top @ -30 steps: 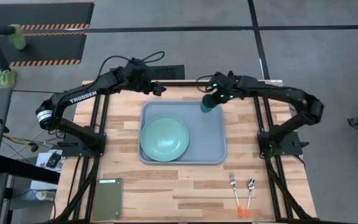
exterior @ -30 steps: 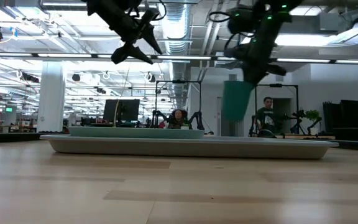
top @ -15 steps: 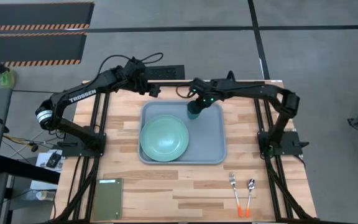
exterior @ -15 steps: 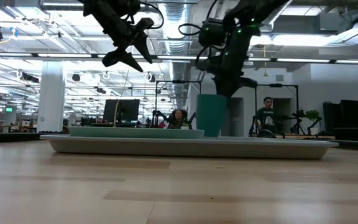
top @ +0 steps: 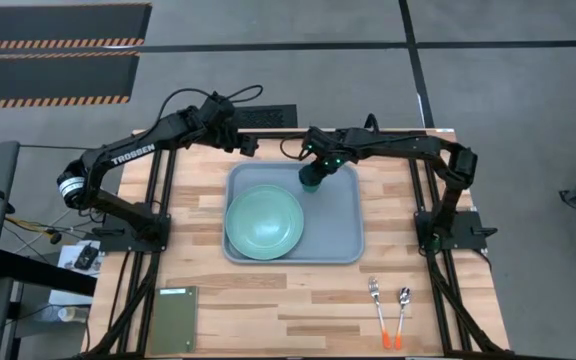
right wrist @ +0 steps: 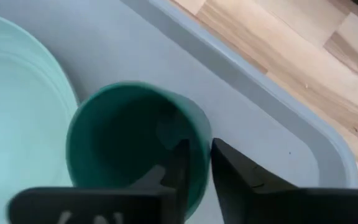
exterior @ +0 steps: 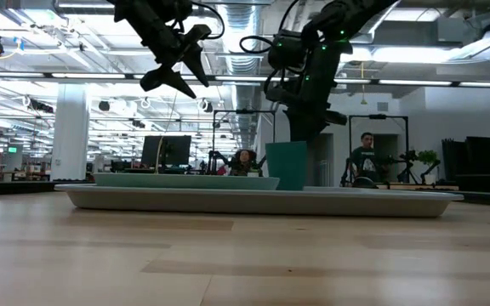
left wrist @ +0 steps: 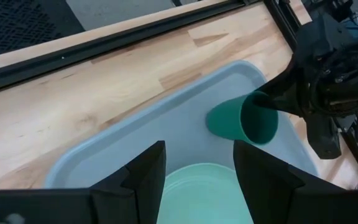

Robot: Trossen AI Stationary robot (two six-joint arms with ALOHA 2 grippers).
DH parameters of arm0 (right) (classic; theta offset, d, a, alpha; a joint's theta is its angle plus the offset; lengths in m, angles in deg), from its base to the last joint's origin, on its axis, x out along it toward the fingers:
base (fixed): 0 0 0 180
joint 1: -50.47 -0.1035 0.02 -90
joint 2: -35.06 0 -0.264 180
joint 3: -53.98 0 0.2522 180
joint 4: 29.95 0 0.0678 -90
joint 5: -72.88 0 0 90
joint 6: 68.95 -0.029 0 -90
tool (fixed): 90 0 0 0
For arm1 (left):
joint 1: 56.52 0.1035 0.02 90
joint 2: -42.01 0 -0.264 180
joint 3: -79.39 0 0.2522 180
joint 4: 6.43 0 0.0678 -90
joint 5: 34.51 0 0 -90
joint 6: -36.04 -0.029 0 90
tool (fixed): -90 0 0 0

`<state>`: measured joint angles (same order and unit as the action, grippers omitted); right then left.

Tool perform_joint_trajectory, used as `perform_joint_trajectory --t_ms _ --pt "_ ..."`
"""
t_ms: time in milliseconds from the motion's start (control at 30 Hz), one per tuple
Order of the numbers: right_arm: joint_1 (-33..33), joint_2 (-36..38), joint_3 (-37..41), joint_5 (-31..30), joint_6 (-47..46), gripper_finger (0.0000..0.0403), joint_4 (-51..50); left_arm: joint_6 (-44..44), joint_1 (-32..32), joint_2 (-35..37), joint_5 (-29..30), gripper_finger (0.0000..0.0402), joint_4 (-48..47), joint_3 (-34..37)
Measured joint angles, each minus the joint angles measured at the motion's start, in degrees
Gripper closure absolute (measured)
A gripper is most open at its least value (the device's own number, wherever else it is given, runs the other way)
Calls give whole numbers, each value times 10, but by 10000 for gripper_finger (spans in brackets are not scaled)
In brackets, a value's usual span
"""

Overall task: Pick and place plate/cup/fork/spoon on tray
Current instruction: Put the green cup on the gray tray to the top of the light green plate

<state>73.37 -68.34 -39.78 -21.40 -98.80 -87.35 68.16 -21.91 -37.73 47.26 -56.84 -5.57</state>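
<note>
Right end effector [top: 313, 176], one cup [top: 311, 180]

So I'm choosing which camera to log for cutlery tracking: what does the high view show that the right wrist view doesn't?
Only the high view shows the fork and spoon lying on the bare table in front of the tray, the olive-green rectangle, and the left gripper waiting behind the tray's rear edge. Only the right wrist view shows the right gripper with its fingers opening around the cup's wall. Both show the cup on the tray, beside the plate.
</note>
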Motion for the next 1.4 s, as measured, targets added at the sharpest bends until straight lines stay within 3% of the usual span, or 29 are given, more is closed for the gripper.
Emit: perform_joint_trajectory --t_ms 267,500,800,1033,1400 --pt "10 2 0 24 0 223 6 0 0 0 1 227 1 0" --pt "18 67 0 30 3 184 26 5 0 0 -1 227 1 0" --pt "28 198 0 24 -1 183 -26 27 -68 -15 1 227 71 0" --pt "22 279 0 24 -1 185 -63 53 -106 -102 -22 227 123 -6" --pt "-6 324 0 24 -9 191 -80 50 -108 -235 -27 227 101 -117"
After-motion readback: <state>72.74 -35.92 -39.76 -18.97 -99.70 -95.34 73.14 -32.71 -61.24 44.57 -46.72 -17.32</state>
